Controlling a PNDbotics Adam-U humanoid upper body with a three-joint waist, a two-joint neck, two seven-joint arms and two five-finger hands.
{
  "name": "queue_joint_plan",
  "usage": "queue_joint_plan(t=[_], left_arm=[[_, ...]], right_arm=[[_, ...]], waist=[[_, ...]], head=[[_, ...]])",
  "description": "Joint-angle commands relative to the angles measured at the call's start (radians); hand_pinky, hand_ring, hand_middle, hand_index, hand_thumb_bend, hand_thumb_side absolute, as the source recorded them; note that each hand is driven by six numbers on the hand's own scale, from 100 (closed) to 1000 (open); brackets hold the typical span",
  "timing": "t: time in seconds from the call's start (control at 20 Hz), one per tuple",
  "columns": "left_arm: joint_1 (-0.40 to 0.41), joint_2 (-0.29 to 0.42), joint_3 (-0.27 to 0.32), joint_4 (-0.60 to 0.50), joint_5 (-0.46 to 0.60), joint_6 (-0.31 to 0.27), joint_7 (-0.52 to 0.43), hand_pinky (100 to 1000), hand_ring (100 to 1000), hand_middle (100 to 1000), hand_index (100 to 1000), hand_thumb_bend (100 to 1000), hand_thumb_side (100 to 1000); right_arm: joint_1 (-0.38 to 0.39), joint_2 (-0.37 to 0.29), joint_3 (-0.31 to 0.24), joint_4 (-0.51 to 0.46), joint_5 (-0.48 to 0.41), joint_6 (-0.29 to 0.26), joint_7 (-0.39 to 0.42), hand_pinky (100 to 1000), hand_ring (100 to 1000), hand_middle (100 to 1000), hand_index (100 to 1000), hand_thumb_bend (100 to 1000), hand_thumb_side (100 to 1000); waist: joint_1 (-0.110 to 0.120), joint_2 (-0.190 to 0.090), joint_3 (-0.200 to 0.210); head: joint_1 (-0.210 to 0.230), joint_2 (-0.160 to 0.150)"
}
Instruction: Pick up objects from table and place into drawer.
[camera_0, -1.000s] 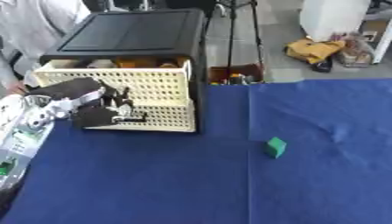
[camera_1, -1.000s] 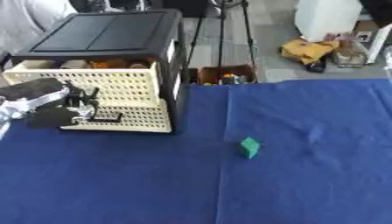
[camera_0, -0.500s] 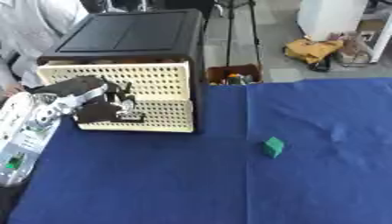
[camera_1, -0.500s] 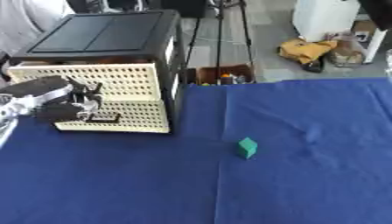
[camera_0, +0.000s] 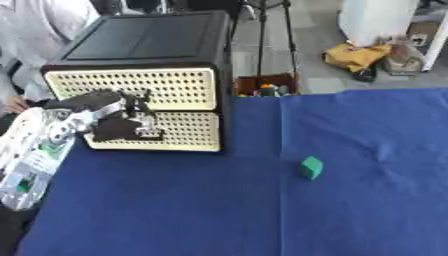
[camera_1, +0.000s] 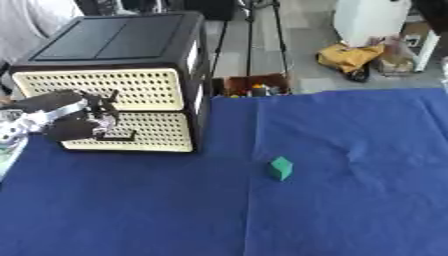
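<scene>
The left hand (camera_0: 114, 120) reaches in from 9 o'clock, fingers curled against the front of the drawers (camera_0: 149, 90), though I cannot tell if it grips anything. Both drawers look shut. A green block (camera_0: 311, 167) sits on the blue bench (camera_0: 262, 210), well apart at 3 o'clock.

Setting is looking like a robotics lab or test room — a table (camera_0: 175, 210) draped in blue cloth is standing on a bare grey floor (camera_0: 311, 55). Tripod legs (camera_0: 262, 35) are rising behind the table, a small crate of mixed bits (camera_0: 267, 86) is sitting beside them, and a yellow bag (camera_1: 350, 56) is lying by a white cabinet (camera_1: 372, 20) — stored gear, not furnishing.
</scene>
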Motion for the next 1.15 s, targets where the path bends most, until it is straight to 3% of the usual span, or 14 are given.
queue_joint_plan(t=[0.05, 0.2, 0.25, 0.45, 0.6, 0.9, 1.0, 1.15], left_arm=[[-0.022, 0.008, 0.009, 0.003, -0.009, 0.000, 0.004, 409, 589, 647, 1000, 100, 1000], [-0.020, 0.007, 0.006, 0.002, 0.001, -0.007, -0.003, 411, 586, 633, 998, 100, 1000], [-0.017, 0.008, 0.005, -0.004, 0.008, -0.012, -0.009, 404, 570, 603, 904, 100, 1000], [-0.002, 0.022, 0.008, -0.069, 0.028, -0.035, -0.037, 297, 432, 450, 797, 100, 1000], [0.011, 0.035, 0.018, -0.146, 0.024, -0.052, -0.069, 271, 406, 423, 723, 100, 1000], [0.025, 0.055, 0.046, -0.291, 0.025, -0.090, -0.160, 229, 377, 397, 684, 100, 1000], [0.031, 0.050, 0.073, -0.357, 0.062, -0.073, -0.132, 230, 402, 421, 740, 100, 1000], [0.042, 0.035, 0.109, -0.468, 0.151, -0.015, 0.007, 244, 411, 428, 747, 100, 1000]], right_arm=[[-0.012, -0.012, -0.011, -0.018, -0.006, -0.001, 0.002, 310, 548, 517, 794, 100, 954], [-0.010, -0.013, -0.011, -0.018, -0.007, -0.001, 0.003, 310, 547, 515, 787, 100, 955], [-0.009, -0.013, -0.012, -0.018, -0.007, -0.001, 0.003, 310, 547, 515, 788, 100, 954], [-0.005, -0.017, -0.016, -0.021, -0.010, 0.000, -0.001, 310, 548, 515, 789, 100, 956], [-0.002, -0.020, -0.017, -0.023, -0.011, 0.001, -0.003, 311, 548, 514, 788, 100, 956], [0.006, -0.026, -0.020, -0.029, -0.013, -0.001, -0.007, 311, 549, 515, 790, 100, 954], [0.013, -0.029, -0.022, -0.042, -0.017, -0.003, -0.014, 310, 550, 516, 790, 100, 949], [0.026, -0.035, -0.026, -0.077, -0.026, -0.004, -0.034, 308, 551, 519, 789, 100, 939]], waist=[[-0.001, -0.019, -0.001], [-0.003, -0.020, -0.001], [-0.003, -0.020, 0.000], [-0.005, -0.021, 0.005], [-0.007, -0.020, 0.009], [-0.011, -0.021, 0.015], [-0.013, -0.020, 0.018], [-0.017, -0.017, 0.022]], head=[[0.002, -0.012], [0.002, -0.013], [0.002, -0.013], [-0.001, -0.013], [-0.004, -0.013], [-0.008, -0.012], [-0.010, -0.012], [-0.012, -0.011]])
